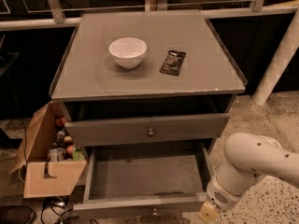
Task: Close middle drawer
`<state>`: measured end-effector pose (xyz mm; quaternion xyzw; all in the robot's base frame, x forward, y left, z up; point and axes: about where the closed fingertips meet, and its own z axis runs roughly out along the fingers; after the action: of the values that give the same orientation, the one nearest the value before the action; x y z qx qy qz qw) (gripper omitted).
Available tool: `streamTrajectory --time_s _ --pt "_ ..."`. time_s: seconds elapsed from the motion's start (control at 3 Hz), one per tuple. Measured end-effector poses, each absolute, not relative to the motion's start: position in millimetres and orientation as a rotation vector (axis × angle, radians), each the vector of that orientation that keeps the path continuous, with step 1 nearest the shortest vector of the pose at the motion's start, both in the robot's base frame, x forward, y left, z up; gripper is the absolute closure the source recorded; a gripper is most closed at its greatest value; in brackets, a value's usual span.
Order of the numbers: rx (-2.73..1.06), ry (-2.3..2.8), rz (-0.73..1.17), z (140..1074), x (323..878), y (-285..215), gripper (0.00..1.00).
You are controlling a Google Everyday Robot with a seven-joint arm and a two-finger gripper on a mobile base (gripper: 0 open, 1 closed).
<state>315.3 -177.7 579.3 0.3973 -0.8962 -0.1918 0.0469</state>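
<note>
The middle drawer [145, 176] is pulled far out of the grey cabinet, and its plain grey floor shows. Its front panel [140, 208] lies at the bottom of the view, with a small brass knob [154, 212] at its centre. The white arm [252, 164] comes in from the lower right. My gripper [209, 213] is at the bottom edge of the view, right beside the front right corner of the drawer, with only its yellowish end showing. The drawer above [150, 132] stands slightly out and has its own brass knob.
A white bowl [127, 52] and a dark packet [173, 62] lie on the cabinet top [210, 73]. An open cardboard box [46, 171] with bottles stands on the floor at the cabinet's left. A white post [278, 55] rises at the right. The floor is speckled.
</note>
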Motion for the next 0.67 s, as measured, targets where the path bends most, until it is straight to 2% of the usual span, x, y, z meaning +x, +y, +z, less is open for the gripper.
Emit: streamTrajectory --time_s 0.67 --pt "0.821 -2.889 -0.65 523.4 335.5 -186.6 1.0"
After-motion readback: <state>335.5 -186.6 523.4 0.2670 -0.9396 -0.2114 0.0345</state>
